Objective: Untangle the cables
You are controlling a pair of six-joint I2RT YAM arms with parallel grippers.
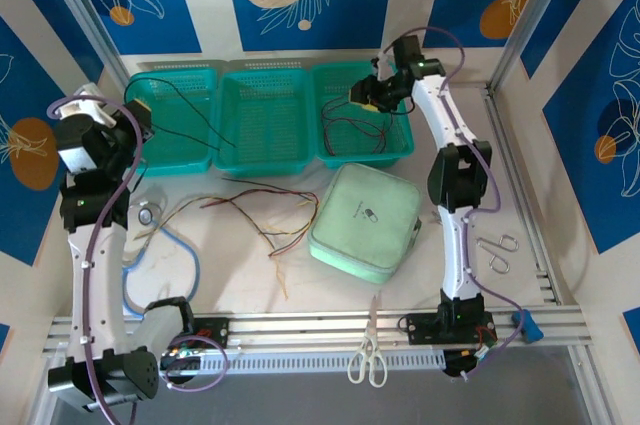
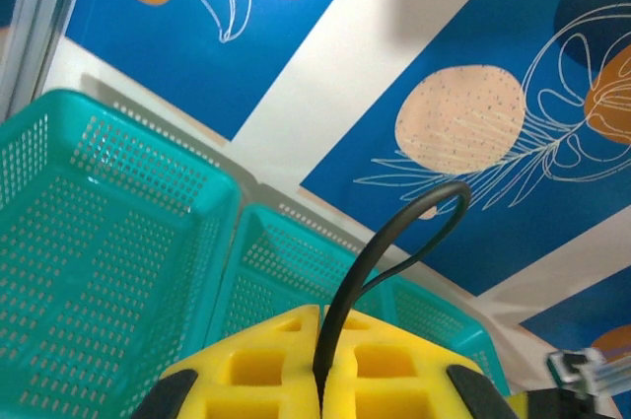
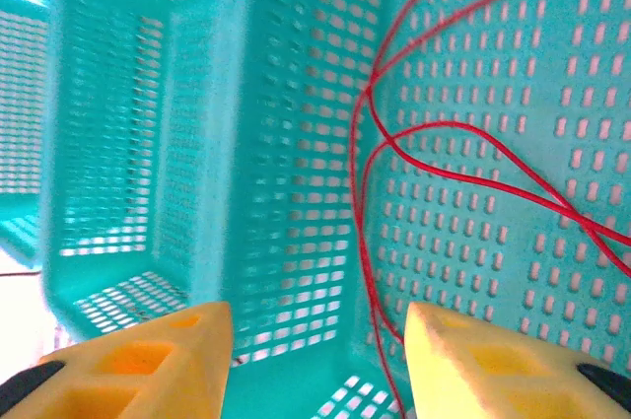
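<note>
Blue leaf-patterned walls are seen around a white table (image 1: 250,275), with three teal baskets lined up along its far side. At far left, the left gripper (image 1: 135,117) is raised beside the left basket (image 1: 170,73); in the left wrist view its yellow jaws (image 2: 320,380) are pressed together on a black cable (image 2: 394,242), which loops up from the pinch. That black cable (image 1: 190,100) is trailed across the left basket toward the middle basket (image 1: 265,167). A stethoscope (image 1: 150,215) is laid near the left arm. Loose cables (image 1: 265,215), dark red and tan-yellow, are spread on the table centre, tangled together. A green pouch (image 1: 365,220) is placed just right of them, scissors (image 1: 368,355) at the near edge. The right gripper (image 1: 365,95) is held over the right basket (image 1: 365,160), jaws (image 3: 315,325) parted, not closed on anything; dark red cables (image 3: 370,143) are lying inside that basket.
</note>
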